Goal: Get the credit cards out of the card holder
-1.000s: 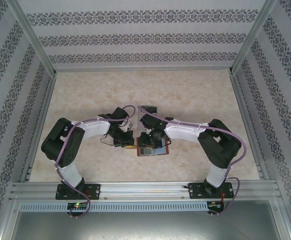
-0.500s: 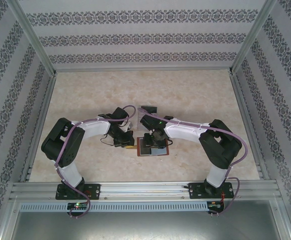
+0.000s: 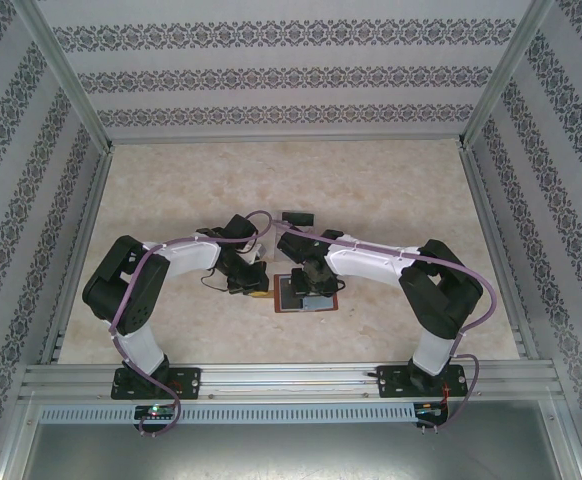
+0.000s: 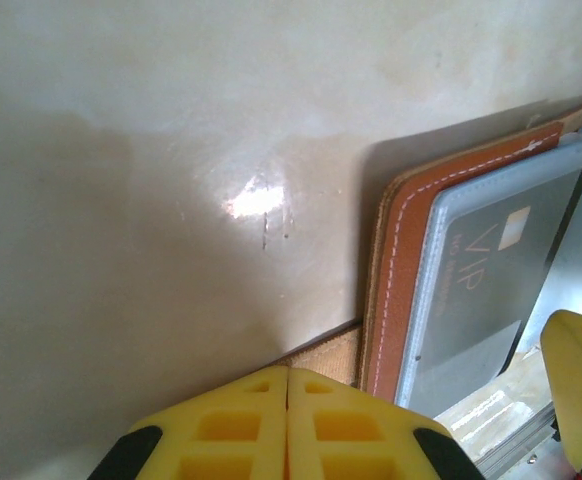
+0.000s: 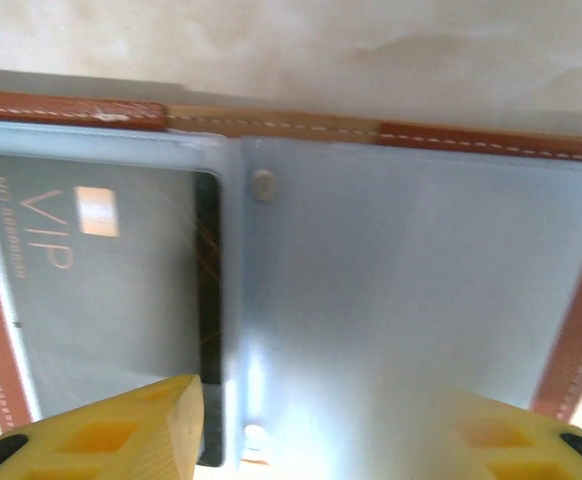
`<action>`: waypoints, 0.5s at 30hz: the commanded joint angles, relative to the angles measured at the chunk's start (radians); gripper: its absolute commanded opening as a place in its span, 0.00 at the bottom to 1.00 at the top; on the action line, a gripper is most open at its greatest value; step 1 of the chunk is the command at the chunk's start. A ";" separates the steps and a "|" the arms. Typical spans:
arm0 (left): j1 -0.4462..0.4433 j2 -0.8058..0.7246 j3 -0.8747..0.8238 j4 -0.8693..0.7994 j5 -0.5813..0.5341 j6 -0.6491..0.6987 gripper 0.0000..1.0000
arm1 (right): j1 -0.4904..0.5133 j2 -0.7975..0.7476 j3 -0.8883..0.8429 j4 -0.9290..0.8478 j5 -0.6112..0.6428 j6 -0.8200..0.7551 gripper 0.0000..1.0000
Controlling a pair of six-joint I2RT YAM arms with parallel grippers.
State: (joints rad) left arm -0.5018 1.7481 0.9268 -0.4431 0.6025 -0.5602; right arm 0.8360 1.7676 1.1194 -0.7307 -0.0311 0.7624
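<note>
The card holder (image 3: 321, 305) lies open on the table, reddish-brown leather (image 4: 411, 270) around bluish-grey sleeves (image 5: 421, 290). A dark credit card (image 5: 101, 290) printed "VIP" sits inside the left sleeve and is also visible in the left wrist view (image 4: 491, 270). My right gripper (image 5: 316, 440) hovers open just above the sleeves, with nothing between its yellow fingers (image 5: 121, 430). My left gripper (image 4: 289, 420) is shut at the holder's left edge, its tips on or just over the tan tab strap (image 4: 331, 352). From above, both gripper heads (image 3: 256, 278) (image 3: 313, 283) crowd the holder.
A small dark rectangle (image 3: 296, 216) lies on the marble tabletop just beyond the grippers; I cannot tell what it is. Bare table (image 3: 371, 190) stretches to the back and both sides. Patterned walls and metal rails (image 3: 271, 380) bound the workspace.
The right gripper has slid to the right, further over the open holder, and its jaws have spread wider. The left arm and the holder have stayed put.
</note>
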 commanded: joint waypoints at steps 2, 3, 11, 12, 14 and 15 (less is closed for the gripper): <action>0.007 0.010 -0.008 -0.023 -0.017 0.021 0.07 | 0.014 -0.006 0.029 -0.089 0.075 -0.014 0.51; 0.007 0.011 -0.007 -0.024 -0.016 0.020 0.07 | 0.015 -0.008 0.032 -0.096 0.082 -0.014 0.51; 0.007 0.012 0.000 -0.029 -0.018 0.021 0.07 | 0.015 -0.031 0.029 -0.153 0.152 -0.018 0.52; 0.006 0.011 -0.002 -0.029 -0.017 0.022 0.07 | 0.014 -0.031 0.024 -0.157 0.157 -0.020 0.52; 0.007 0.010 0.001 -0.032 -0.019 0.023 0.07 | 0.012 -0.031 0.017 -0.157 0.163 -0.021 0.52; 0.007 0.011 0.002 -0.034 -0.019 0.023 0.07 | 0.011 -0.032 0.010 -0.151 0.162 -0.022 0.53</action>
State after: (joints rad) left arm -0.5018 1.7481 0.9268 -0.4435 0.6025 -0.5598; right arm 0.8360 1.7641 1.1305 -0.8448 0.0818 0.7521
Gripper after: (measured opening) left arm 0.070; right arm 0.523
